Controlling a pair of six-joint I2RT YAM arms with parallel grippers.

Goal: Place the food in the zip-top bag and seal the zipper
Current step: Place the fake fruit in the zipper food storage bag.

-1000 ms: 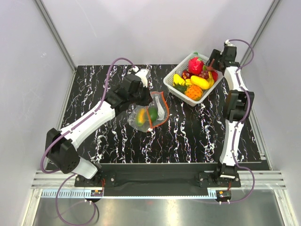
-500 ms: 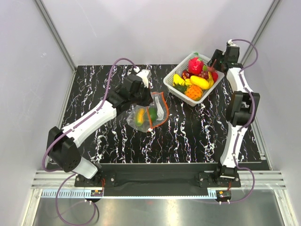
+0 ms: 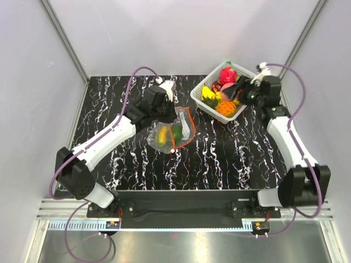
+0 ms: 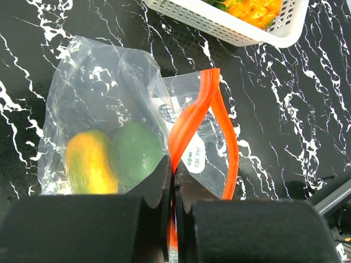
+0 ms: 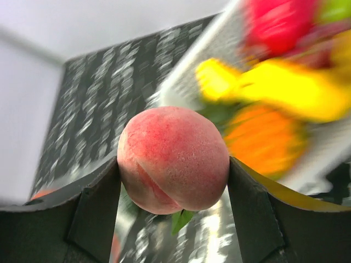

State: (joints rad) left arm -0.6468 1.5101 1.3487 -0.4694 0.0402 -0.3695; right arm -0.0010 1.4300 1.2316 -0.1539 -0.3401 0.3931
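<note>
- While the right gripper (image 5: pixel 174 189) is squeezing a pink peach (image 5: pixel 173 156) by the basket (image 3: pixel 198 97), its fuzzy roundness is risking a slip.
- The left gripper (image 4: pixel 174 189) is pinching the zipper (image 4: pixel 193 112), well apart; the zip-top bag (image 4: pixel 93 82) is gaping narrowly and could snag the peach.

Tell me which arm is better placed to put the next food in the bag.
Right: the right gripper holds a peach; the left gripper is clamped on the zip-top bag's zipper.
</note>
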